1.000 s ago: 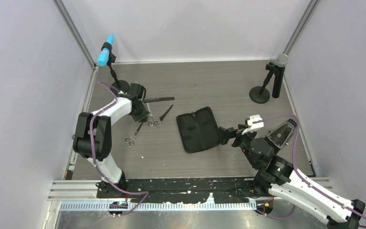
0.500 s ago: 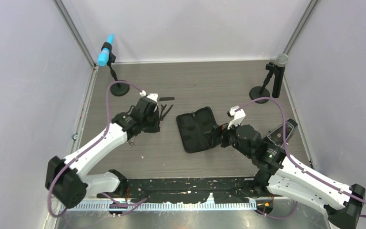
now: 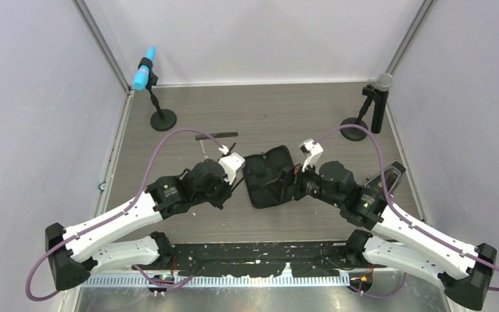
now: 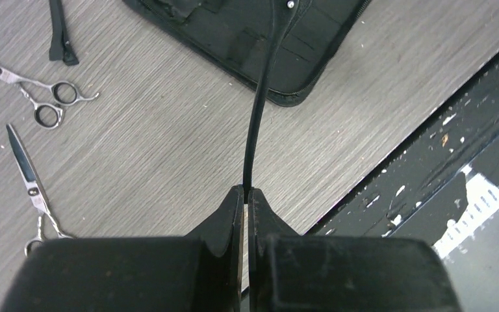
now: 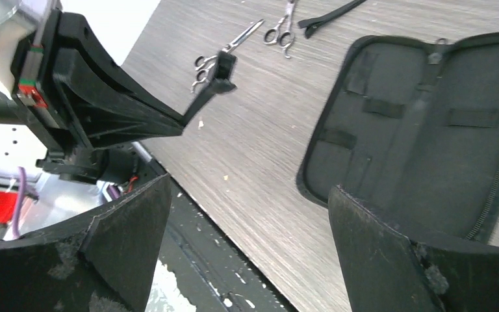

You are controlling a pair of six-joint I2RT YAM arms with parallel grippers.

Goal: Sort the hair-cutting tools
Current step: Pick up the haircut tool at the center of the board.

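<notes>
Scissors lie on the grey wood-grain table [image 3: 338,214] left of the open black zip case [image 4: 234,32]: one pair [image 4: 23,83] has its ring handles towards the case, and the other [image 4: 31,185] rests nearer the table's front edge. A loose black clip [image 4: 62,39] sits just beyond them, and the long black comb [image 3: 217,136] lies farther back. The left gripper [image 4: 245,192] has its jaws pressed together on a second slim black clip [image 4: 256,117], whose far end reaches over the case's near corner; I cannot tell whether it touches the lining. The right gripper [image 5: 248,188] hangs at the case's opposite edge with its jaws spread wide, holding nothing.
</notes>
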